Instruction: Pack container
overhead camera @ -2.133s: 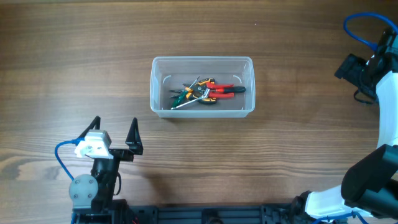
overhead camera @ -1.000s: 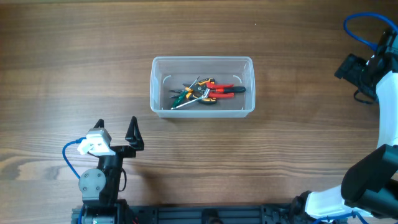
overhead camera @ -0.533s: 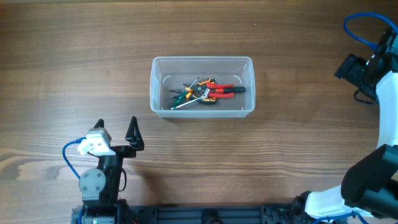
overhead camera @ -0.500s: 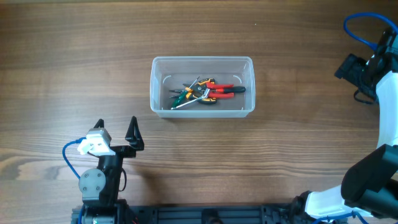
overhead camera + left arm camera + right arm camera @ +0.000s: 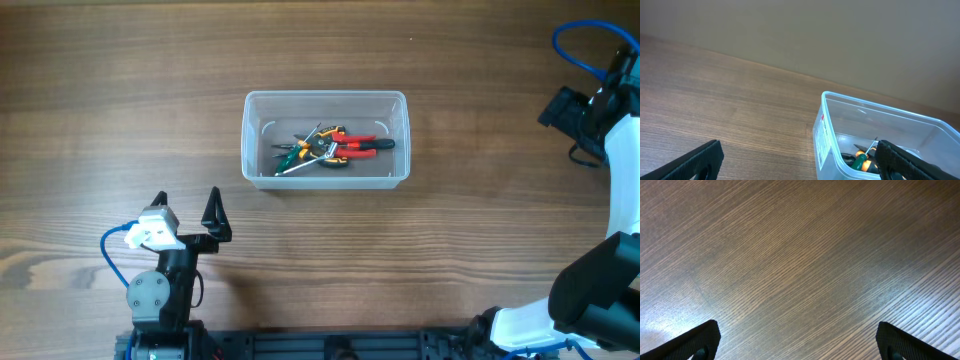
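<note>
Your left gripper (image 5: 186,205) and right gripper (image 5: 797,347) both stand spread wide and empty. The container (image 5: 325,98), with tools (image 5: 330,147) inside, lies ahead of the left fingers, a little to their right. Do not bump its rim.

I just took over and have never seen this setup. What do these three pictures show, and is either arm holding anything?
A two-armed robot works at a wooden table. One picture looks straight down from above; the other two come from cameras on each wrist, with that arm's black fingers at the bottom corners. The left gripper sits near the front edge, the right gripper far to the right; both are open and empty. The clear container in the middle holds a small pile of hand tools.
</note>
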Controlling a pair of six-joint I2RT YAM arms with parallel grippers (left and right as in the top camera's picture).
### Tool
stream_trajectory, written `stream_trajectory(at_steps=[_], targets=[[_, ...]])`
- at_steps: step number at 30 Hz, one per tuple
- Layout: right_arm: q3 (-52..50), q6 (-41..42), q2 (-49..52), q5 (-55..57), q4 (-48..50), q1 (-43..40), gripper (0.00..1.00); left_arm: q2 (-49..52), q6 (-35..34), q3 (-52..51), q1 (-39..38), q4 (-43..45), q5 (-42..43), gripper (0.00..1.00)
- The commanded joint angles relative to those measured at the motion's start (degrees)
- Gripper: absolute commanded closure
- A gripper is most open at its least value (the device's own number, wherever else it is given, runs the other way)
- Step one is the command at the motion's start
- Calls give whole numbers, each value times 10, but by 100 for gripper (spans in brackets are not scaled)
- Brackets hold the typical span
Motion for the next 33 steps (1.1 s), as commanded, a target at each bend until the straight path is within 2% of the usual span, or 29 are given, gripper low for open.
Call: stream_trajectory(at_steps=[1, 12, 15, 23, 33], targets=[[-3, 7, 0, -1, 1, 2, 0, -6, -5, -3, 3, -3, -3, 0], [-3, -14, 0, 0, 2, 2, 0, -6, -5, -3, 3, -3, -3, 0], [-3, -13, -10, 0, 28, 2, 0, -6, -5, -3, 3, -3, -3, 0], [-3, -13, -113, 0, 177, 23, 0, -6, -5, -3, 3, -3, -3, 0], [-10, -12, -278, 15, 196, 104, 0, -6, -5, -3, 3, -3, -3, 0]])
